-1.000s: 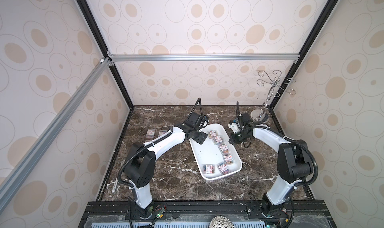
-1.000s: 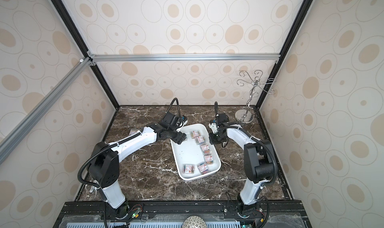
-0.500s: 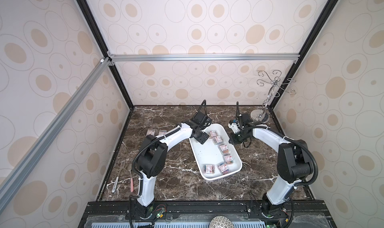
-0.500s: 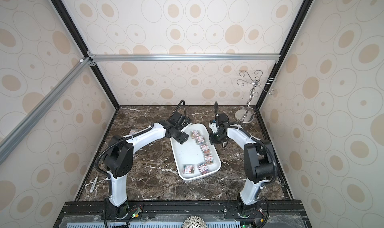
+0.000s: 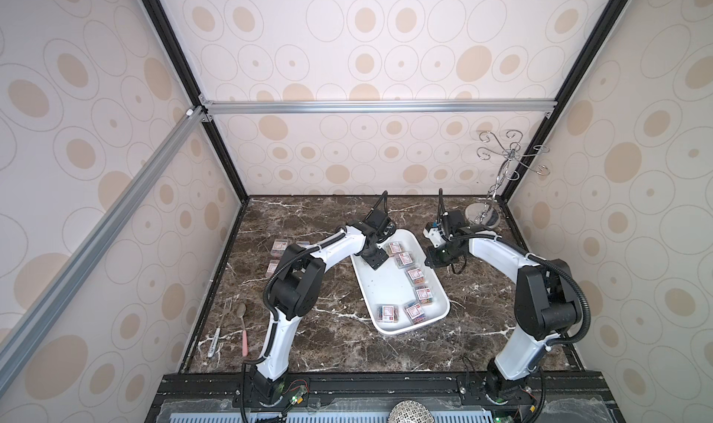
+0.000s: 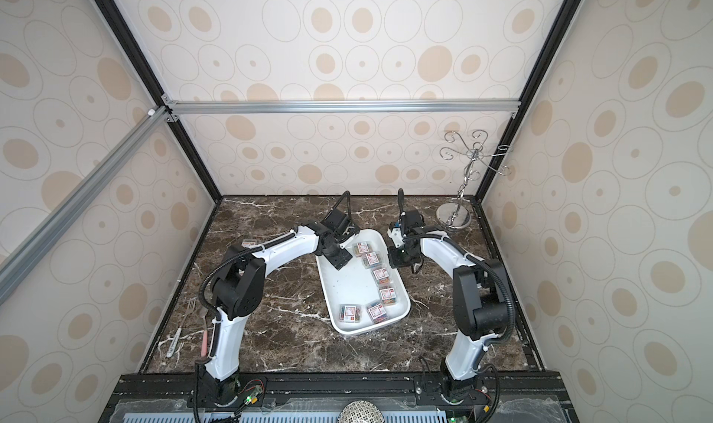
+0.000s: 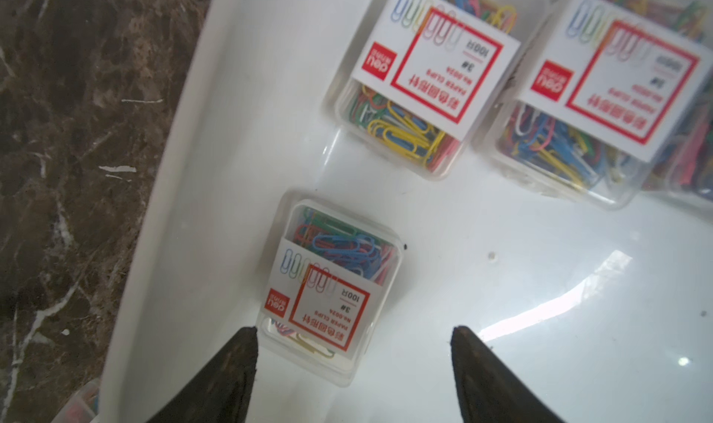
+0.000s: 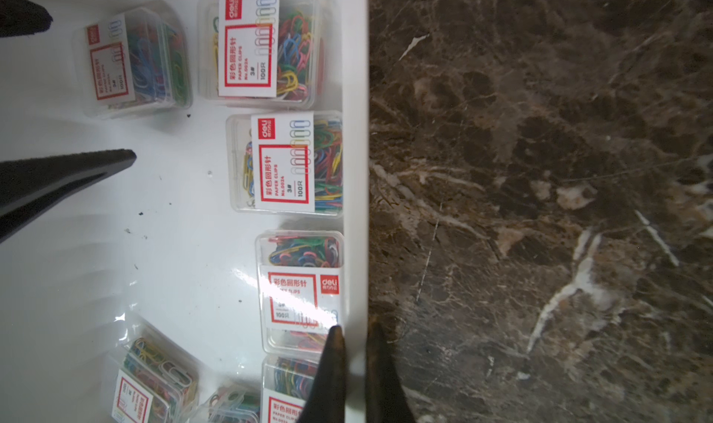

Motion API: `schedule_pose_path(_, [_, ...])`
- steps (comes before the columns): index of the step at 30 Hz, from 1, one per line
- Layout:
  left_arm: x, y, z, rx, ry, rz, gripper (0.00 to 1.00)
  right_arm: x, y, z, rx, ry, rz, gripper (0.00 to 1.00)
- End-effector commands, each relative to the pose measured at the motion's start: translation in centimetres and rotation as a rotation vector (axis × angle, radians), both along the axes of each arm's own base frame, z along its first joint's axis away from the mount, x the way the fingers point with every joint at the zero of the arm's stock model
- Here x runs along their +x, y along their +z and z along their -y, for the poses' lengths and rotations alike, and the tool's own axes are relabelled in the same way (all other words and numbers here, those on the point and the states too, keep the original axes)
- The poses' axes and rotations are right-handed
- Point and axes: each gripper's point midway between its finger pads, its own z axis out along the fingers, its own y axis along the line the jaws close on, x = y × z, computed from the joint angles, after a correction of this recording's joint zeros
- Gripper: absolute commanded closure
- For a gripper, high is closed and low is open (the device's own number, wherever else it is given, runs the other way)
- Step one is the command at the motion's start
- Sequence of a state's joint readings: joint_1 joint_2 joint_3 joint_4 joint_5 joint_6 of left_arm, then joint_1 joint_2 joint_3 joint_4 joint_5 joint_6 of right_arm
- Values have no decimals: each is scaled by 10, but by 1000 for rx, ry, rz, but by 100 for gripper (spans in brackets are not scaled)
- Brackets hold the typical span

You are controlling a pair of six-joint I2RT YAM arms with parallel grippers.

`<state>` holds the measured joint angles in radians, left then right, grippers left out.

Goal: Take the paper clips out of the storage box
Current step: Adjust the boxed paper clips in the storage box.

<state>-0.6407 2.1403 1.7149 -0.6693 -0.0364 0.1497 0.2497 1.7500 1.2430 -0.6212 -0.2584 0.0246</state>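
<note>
Step in hand, by appearance: grasping one clip box point(image 7: 332, 286). The left hand point(image 7: 353, 334) is open, the clip box between its fingertips on the tray point(image 7: 185, 228) floor. The right hand point(image 8: 355, 334) is closed on the tray rim. Next move should centre, close, then lift clear of the rim
</note>
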Motion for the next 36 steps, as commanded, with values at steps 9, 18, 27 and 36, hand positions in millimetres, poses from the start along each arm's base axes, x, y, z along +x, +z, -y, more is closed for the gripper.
schedule_pose_path(9, [12, -10, -2, 77, 5, 7, 21, -10, 11, 1, -11, 31, 15, 98])
schedule_pose_path(18, [10, -23, 0, 90, 9, -34, 23, -10, 11, 2, -16, 28, 18, 98])
schedule_pose_path(27, [-6, -9, 13, -17, -13, -83, 33, -10, 11, 2, -16, 28, 18, 98])
schedule_pose_path(36, [-31, 11, 33, -177, -35, -105, 35, -10, 10, 3, -14, 13, 12, 98])
